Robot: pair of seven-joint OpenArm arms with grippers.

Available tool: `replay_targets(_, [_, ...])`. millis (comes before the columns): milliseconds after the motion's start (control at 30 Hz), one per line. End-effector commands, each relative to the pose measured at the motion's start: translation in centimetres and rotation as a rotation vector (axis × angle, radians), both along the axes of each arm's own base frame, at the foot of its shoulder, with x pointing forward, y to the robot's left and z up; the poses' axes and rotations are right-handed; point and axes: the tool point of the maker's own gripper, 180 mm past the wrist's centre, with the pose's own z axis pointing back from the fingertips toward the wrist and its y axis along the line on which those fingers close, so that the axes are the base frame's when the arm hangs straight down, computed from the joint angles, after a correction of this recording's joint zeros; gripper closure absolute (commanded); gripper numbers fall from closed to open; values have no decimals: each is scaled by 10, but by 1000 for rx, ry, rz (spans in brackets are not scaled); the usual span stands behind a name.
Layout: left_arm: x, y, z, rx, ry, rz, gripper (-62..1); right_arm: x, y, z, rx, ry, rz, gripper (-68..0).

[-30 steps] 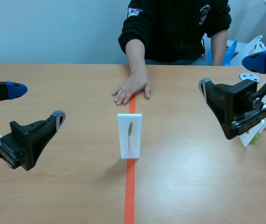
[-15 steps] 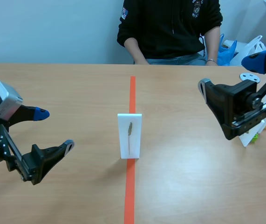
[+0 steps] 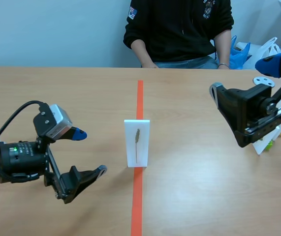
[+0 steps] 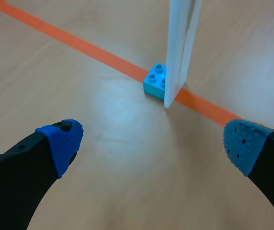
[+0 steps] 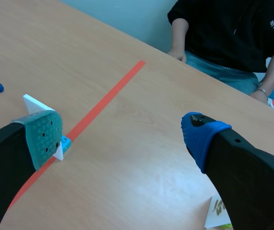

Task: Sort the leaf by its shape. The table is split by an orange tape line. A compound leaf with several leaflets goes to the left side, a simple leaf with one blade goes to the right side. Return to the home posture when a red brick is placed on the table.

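While left tool and right tool gape wide, the leaf card stands astride orange tape.

The light wooden bench carries an orange tape line running down its middle, away from the robot. A white card stands upright on that line, with a small blue brick touching its foot. Near the right edge lie a white round disc and a second white card.
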Motion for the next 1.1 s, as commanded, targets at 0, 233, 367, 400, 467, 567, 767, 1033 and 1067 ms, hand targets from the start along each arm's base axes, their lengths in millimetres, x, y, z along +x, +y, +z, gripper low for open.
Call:
replay_targets(0, [10,-13,12,-47,-31,-4,-623,2,0,6,1,-21,6,-506])
replay_targets(233, [22,-41,2,-70,-6,-23,-623,2,0,6,1,-21,6,-506])
replay_targets(367, [25,-55,-3,-72,1,-43,-623,2,0,6,1,-21,6,-506])
replay_targets(400, [24,-58,-4,-74,4,-48,-623,2,0,6,1,-21,6,-506])
replay_targets(467, [23,-65,-5,-79,9,-59,-623,2,0,6,1,-21,6,-506])
replay_targets(567, [22,-75,-6,-91,16,-70,-623,2,0,6,1,-22,6,-506])
replay_targets(767, [27,-86,-2,-128,-1,-53,-623,2,0,6,1,-22,6,-506])
replay_targets(1033, [28,-90,0,-134,-8,-53,-623,2,0,6,1,-22,6,-506])
replay_targets(1067, [28,-90,0,-132,-8,-54,-623,2,0,6,1,-22,6,-506])
